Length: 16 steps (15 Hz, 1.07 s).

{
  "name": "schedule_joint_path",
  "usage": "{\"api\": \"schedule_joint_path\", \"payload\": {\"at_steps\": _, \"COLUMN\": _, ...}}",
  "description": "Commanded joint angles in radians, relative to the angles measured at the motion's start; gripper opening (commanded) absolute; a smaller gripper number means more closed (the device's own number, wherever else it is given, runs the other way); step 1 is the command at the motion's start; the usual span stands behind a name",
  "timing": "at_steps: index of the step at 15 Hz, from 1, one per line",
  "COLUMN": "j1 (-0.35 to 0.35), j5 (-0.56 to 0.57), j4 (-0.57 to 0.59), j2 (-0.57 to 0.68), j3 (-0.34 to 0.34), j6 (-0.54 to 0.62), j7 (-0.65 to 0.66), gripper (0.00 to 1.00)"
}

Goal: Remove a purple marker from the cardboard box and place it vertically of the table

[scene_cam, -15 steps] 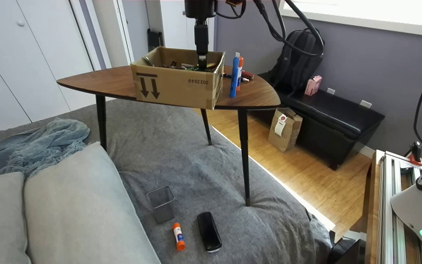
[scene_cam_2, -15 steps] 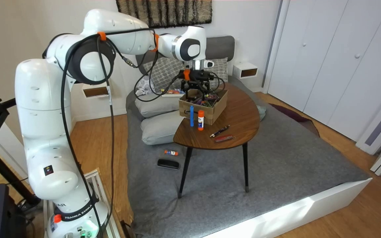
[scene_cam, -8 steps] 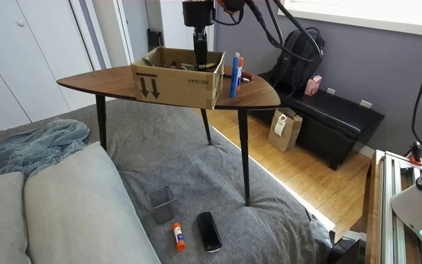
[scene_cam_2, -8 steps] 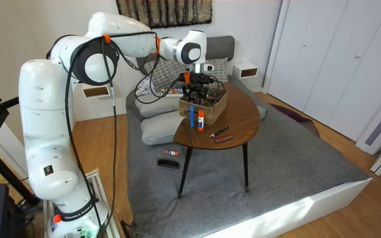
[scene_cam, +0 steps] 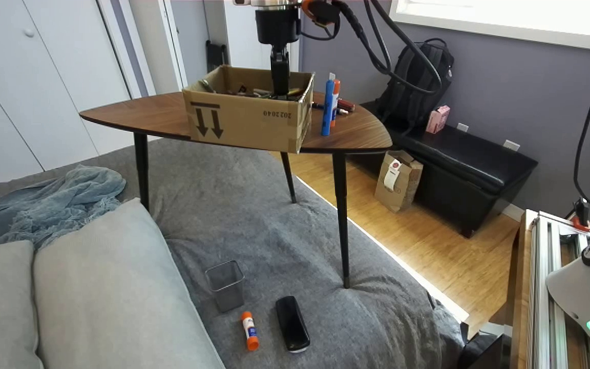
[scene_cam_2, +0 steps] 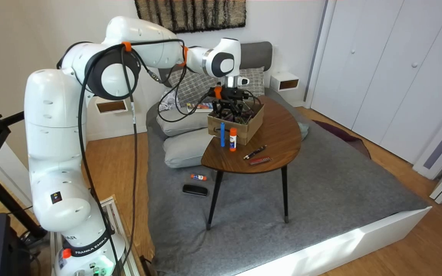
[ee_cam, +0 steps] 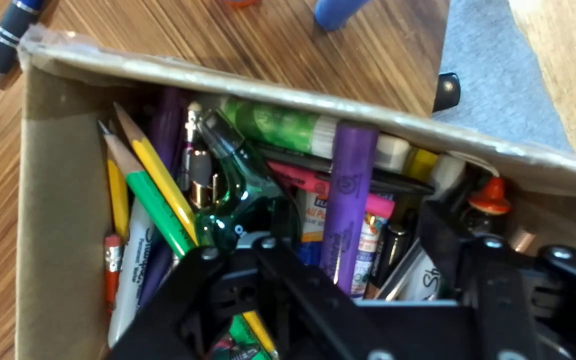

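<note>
Purple marker (ee_cam: 349, 200): in the box (scene_cam: 244, 123), on top of other contents. In the wrist view it shows in the gap of the pincer (ee_cam: 350, 231), which is spread; whether the pincer touches it cannot be told.

Over the grey bed (scene_cam_2: 340, 176), the arm (scene_cam_2: 111, 82) rises upright from its base, bends, and extends near horizontal. Its end is turned downward, and in both exterior views the pincer points into the box opening.

A black bench (scene_cam: 471, 154) stands by the wall (scene_cam: 489, 87). The brown tabletop (scene_cam_2: 278, 130), on thin dark legs (scene_cam_2: 284, 193), stands on the bed and carries the box. A square cup (scene_cam: 227, 293) sits on the bed.

Just outside the box, a blue marker (scene_cam_2: 222, 135) and a glue stick (scene_cam_2: 233, 140) stand upright on the tabletop; a dark pen (scene_cam_2: 254, 152) lies flat near them. Inside are a green bottle-shaped item (ee_cam: 240, 200), a white marker (ee_cam: 131, 280), a green pencil (ee_cam: 159, 206) and yellow pencils (ee_cam: 158, 175).
</note>
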<state>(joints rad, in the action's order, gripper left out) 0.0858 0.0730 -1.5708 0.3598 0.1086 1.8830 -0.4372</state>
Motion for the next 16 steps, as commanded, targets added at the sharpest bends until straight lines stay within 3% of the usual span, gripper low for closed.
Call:
{"api": "schedule_joint_path", "payload": {"at_steps": 1, "j1": 0.004, "j5": 0.034, "j4": -0.001, "j2": 0.011, "j3": -0.002, "j6": 0.03, "j7": 0.042, "gripper": 0.53}}
{"api": "schedule_joint_path", "payload": {"at_steps": 2, "j1": 0.006, "j5": 0.041, "j4": -0.002, "j2": 0.011, "j3": -0.004, "j6": 0.034, "j7": 0.05, "gripper": 0.54}}
{"api": "schedule_joint_path", "payload": {"at_steps": 4, "j1": 0.006, "j5": 0.045, "j4": 0.0, "j2": 0.012, "j3": -0.003, "j6": 0.037, "j7": 0.058, "gripper": 0.35}}
{"api": "schedule_joint_path", "payload": {"at_steps": 6, "j1": 0.006, "j5": 0.043, "j4": 0.002, "j2": 0.015, "j3": -0.002, "j6": 0.039, "j7": 0.06, "gripper": 0.3}}
{"api": "schedule_joint_path", "payload": {"at_steps": 11, "j1": 0.015, "j5": 0.06, "j4": 0.006, "j2": 0.023, "j3": -0.005, "j6": 0.066, "j7": 0.084, "gripper": 0.39}}
{"api": "schedule_joint_path", "payload": {"at_steps": 12, "j1": 0.016, "j5": 0.063, "j4": 0.007, "j2": 0.024, "j3": -0.005, "j6": 0.075, "j7": 0.094, "gripper": 0.46}}
{"api": "schedule_joint_path", "payload": {"at_steps": 16, "j1": 0.018, "j5": 0.054, "j4": 0.011, "j2": 0.038, "j3": -0.005, "j6": 0.124, "j7": 0.129, "gripper": 0.46}}
